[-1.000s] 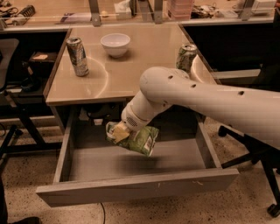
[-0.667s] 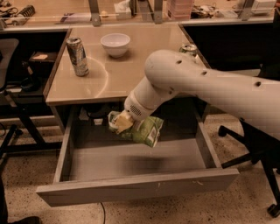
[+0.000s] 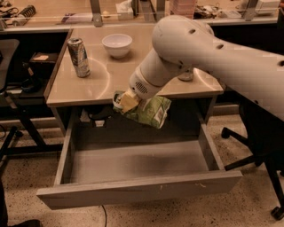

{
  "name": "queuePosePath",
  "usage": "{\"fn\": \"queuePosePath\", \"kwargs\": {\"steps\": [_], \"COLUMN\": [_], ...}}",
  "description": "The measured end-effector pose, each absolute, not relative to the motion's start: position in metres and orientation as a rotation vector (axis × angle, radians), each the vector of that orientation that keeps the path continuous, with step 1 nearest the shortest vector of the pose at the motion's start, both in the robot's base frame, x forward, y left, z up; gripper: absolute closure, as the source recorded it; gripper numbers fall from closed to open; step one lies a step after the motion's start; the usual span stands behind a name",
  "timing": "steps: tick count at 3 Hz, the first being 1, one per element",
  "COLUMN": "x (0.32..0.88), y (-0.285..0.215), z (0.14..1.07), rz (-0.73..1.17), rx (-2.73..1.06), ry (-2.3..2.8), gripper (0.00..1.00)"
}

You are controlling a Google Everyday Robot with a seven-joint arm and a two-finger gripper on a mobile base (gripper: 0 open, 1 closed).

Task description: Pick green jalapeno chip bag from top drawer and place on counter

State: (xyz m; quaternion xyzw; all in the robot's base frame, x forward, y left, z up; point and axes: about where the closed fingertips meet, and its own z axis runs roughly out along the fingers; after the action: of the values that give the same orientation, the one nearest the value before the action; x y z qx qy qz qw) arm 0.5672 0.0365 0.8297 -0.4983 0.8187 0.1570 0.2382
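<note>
The green jalapeno chip bag (image 3: 150,111) hangs in the air at the counter's front edge, above the open top drawer (image 3: 137,186). My gripper (image 3: 124,102) is shut on the bag's left end and holds it level with the counter (image 3: 106,77) edge. The white arm reaches in from the right and hides part of the counter's right side. The drawer is pulled fully out and its grey floor shows nothing in it.
A silver-green drink can (image 3: 78,57) stands on the counter's left side and a white bowl (image 3: 117,45) behind it. A second can (image 3: 186,75) is mostly hidden behind the arm. A cluttered desk (image 3: 66,13) runs along the back. An office chair base (image 3: 262,164) is at the right.
The gripper has lifted the chip bag up out of the drawer, from near the drawer's back to the height of the counter's front edge. The arm has risen with it.
</note>
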Motion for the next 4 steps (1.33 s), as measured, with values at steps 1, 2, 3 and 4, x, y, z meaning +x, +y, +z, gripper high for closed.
{"fn": "queuePosePath", "kwargs": {"steps": [1,2,3,4], "x": [0.594,0.628,0.664,0.700], "y": [0.038,0.044,0.048,0.053], "z": [0.851,0.868,0.870,0.861], "rz": [0.404,0.386,0.377,0.364], "rx": [-1.361,-1.361,-1.350,-1.343], "ry": [2.222,2.186,2.167,2.151], "gripper": [1.00,1.00,1.00,1.00]}}
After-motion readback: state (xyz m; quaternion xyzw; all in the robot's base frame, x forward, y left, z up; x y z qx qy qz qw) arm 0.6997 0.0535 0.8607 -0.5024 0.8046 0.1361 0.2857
